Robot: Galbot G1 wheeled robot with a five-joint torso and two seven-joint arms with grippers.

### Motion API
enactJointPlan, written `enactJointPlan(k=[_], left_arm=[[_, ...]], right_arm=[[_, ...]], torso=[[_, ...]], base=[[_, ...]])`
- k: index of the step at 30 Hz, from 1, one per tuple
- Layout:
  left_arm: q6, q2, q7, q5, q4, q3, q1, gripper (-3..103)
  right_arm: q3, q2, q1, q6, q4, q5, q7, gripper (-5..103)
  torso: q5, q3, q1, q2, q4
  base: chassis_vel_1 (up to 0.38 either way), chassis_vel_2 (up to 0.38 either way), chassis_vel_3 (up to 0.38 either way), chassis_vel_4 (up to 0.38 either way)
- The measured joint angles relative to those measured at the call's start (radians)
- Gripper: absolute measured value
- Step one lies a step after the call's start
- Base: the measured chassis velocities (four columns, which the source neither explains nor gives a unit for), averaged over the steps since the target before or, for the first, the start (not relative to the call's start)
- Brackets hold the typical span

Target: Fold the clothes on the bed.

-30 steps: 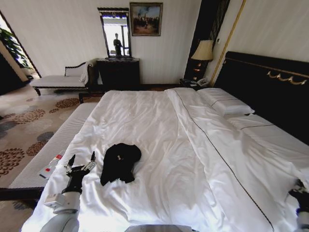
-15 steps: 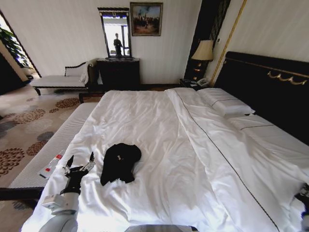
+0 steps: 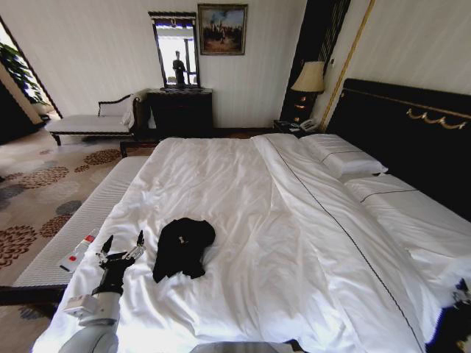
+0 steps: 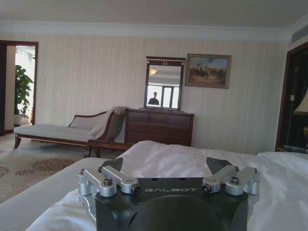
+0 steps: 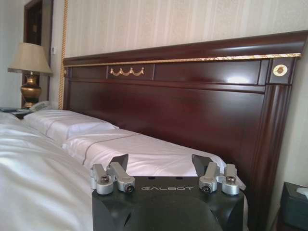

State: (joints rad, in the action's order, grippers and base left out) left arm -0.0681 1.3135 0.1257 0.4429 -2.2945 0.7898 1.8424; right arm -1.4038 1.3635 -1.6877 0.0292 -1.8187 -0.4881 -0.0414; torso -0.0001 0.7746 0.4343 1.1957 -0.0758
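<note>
The left gripper [image 3: 122,247] hung low over the near left corner of the bed [image 3: 243,191], with its two fingers spread wide apart and nothing between them. In the left wrist view the same gripper [image 4: 166,169] pointed across the white sheet toward a long seat [image 4: 62,131] and a dark dresser [image 4: 160,127] by the far wall. Just beside that gripper, a little toward the middle of the bed, lay the black shirt [image 3: 182,247], all bunched up in a heap on the white cover, not touching the fingers. The right gripper [image 5: 162,166] was far off at the other side of the bed, facing the dark headboard [image 5: 192,101] and the pillows [image 5: 62,124], and its fingers were spread open too, holding nothing. A lamp [image 3: 310,79] stood past the pillows
</note>
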Motion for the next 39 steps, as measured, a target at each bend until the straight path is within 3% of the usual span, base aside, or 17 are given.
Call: enactJointPlan(k=[1,4,6,8,12,14,19,29,39], left_arm=[[0.0,0.001,0.0,0.0,0.0,0.0,0.001,100],[-0.001,0.007,-0.001,-0.002,0.0,-0.001,0.004,100],[-0.001,0.008,-0.001,-0.003,0.0,-0.002,0.005,100],[-0.001,0.012,-0.002,-0.006,-0.001,-0.004,0.007,100],[-0.001,0.015,-0.002,-0.01,-0.002,-0.007,0.01,100],[-0.002,0.018,-0.003,-0.015,-0.005,-0.01,0.013,100],[-0.005,0.023,-0.004,-0.016,-0.007,-0.009,0.018,100],[-0.008,0.025,-0.006,-0.014,-0.001,-0.01,0.016,100],[-0.008,0.023,-0.005,-0.014,0.003,-0.009,0.013,100]], right_arm=[[0.005,0.004,-0.003,0.001,-0.009,-0.001,0.002,75],[0.052,0.038,-0.033,0.02,-0.089,0.0,0.02,91],[0.061,0.045,-0.039,0.023,-0.103,0.003,0.023,91],[0.121,0.091,-0.078,0.033,-0.196,0.027,0.043,99],[0.206,0.151,-0.115,0.04,-0.3,0.056,0.065,100],[0.311,0.196,-0.137,0.046,-0.376,0.12,0.079,100],[0.395,0.211,-0.15,0.046,-0.413,0.196,0.084,100],[0.41,0.219,-0.165,0.05,-0.395,0.273,0.082,100],[0.404,0.226,-0.169,0.059,-0.37,0.276,0.076,100]], torso=[[0.0,0.0,0.0,0.0,0.0],[0.0,0.0,0.0,0.0,0.0002],[0.0,0.0,0.0,0.0,0.0001],[0.0,0.0,0.0,0.0,-0.0001],[-0.0001,0.0,0.0,0.0,-0.0001],[-0.0002,0.0,0.0,0.0,-0.0001],[-0.0001,0.0,0.0,0.0,0.0001],[0.0,0.0,0.0,0.0,0.0],[0.0002,0.0,0.0,0.0,-0.0002]], base=[[0.0,0.0,0.0,0.0],[0.0,0.0,0.0,0.0],[0.0,0.0,0.0,0.0],[0.0,0.0,0.0,0.0],[0.0,0.0,0.0,0.0],[0.0,0.0,0.0,0.0],[0.0,0.0,0.0,0.0],[0.0,0.0,0.0,0.0],[0.015,0.025,-0.015,-0.013]])
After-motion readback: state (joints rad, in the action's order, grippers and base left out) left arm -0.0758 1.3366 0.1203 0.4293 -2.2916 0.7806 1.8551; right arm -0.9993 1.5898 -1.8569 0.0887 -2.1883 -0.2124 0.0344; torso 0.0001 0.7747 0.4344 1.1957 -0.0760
